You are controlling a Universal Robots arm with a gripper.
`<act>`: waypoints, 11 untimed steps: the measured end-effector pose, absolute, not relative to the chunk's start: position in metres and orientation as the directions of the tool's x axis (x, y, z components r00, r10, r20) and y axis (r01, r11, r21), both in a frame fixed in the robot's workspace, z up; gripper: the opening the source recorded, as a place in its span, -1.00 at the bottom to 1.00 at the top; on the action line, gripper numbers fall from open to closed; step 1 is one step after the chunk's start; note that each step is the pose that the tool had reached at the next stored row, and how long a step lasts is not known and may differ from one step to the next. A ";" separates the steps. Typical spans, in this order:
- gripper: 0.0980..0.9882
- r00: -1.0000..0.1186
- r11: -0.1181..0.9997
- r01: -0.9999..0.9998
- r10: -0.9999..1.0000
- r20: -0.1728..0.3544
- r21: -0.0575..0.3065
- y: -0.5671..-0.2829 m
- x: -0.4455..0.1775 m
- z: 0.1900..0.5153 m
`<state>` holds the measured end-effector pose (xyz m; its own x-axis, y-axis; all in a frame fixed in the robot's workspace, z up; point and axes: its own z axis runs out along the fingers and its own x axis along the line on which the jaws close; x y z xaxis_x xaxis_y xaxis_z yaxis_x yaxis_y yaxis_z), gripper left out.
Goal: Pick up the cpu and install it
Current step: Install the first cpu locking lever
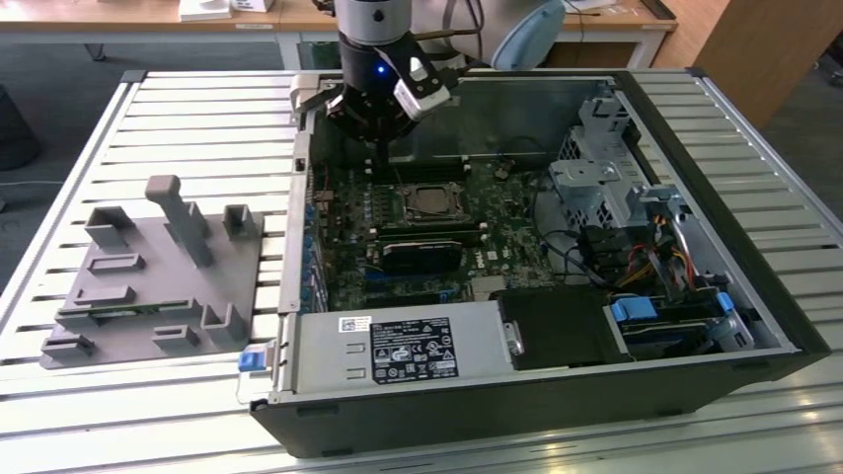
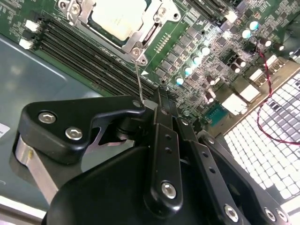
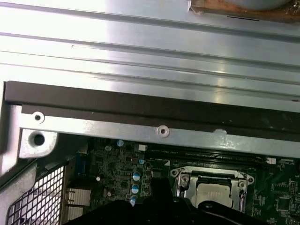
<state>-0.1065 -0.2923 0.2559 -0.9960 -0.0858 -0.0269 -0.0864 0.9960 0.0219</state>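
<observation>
A: Item, cpu (image 1: 425, 202)?
B: Seated in the motherboard (image 1: 395, 247) socket, centre of the exterior view; pale metal top at upper left in the second wrist view (image 2: 119, 16).
A: Item, gripper (image 2: 161, 101)?
B: Hovering above the board inside the computer case (image 1: 737, 247), beside the socket. Finger state: shut.

The exterior view looks down from high and well back over the open computer case (image 1: 527, 257). Both wrist views sit close above its motherboard (image 2: 197, 51) — sharing the cpu socket (image 3: 213, 187) there.
</observation>
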 end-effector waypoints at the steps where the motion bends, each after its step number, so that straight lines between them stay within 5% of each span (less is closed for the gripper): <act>1: -0.98 -0.996 0.996 -0.086 -0.086 -0.027 0.022 -0.292 -0.105 0.256; 11: -0.98 -0.996 0.996 -0.086 -0.085 -0.027 0.021 -0.292 -0.094 0.256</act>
<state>-0.0944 -0.2923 0.2559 -0.9960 -0.0853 -0.0268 -0.0859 0.9961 0.0211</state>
